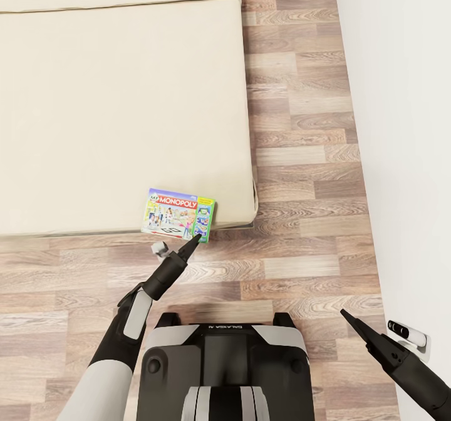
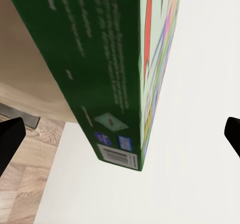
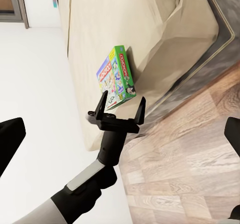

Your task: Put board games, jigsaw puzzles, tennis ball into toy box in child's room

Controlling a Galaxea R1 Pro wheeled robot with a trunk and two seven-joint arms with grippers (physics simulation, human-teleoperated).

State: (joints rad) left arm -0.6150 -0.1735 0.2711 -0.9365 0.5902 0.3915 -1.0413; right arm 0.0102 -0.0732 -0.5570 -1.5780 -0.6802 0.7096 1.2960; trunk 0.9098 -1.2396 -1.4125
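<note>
the left gripper (image 1: pixel 195 238) was right at the near edge of the green-edged board game (image 1: pixel 178 213), and its two fingers (image 3: pixel 141 109) were spread wide apart, with nothing held. the game lay just ahead of that hand, flat on the near corner of the bed (image 1: pixel 94 126). its long side ran along the bed's edge, so the fingers pointed at its long green side (image 2: pixel 95 59). the left arm was much nearer to it. the right gripper (image 1: pixel 343 313) hung well apart, low by the white wall (image 1: pixel 407 126), and i could not tell if it was apart or together. the bed top was soft, beige and flat. past it lay a wooden floor (image 1: pixel 300 158).
</note>
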